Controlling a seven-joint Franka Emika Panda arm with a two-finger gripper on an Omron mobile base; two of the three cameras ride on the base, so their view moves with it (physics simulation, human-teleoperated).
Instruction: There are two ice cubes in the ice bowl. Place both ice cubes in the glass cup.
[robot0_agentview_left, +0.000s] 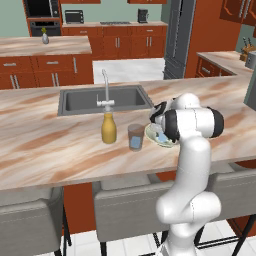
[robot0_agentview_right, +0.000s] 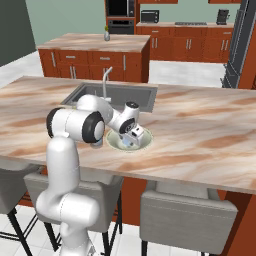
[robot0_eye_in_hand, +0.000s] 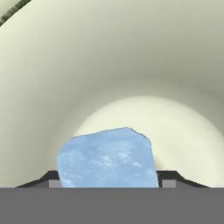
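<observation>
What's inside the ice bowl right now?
In the hand view, one pale-blue ice cube lies on the ice bowl floor, right at the tool. The arm covers much of the bowl in the base views, so a second cube cannot be ruled out.

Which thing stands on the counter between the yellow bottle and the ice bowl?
The glass cup stands between the yellow bottle and the ice bowl, with a bluish lump inside it. The left base view shows this.

Ice cube (robot0_eye_in_hand: 107, 158) translucent, frosty; ice bowl (robot0_eye_in_hand: 109, 65) matt, smooth; glass cup (robot0_agentview_left: 135, 136) clear; counter (robot0_agentview_left: 50, 145) polished marble-look.
</observation>
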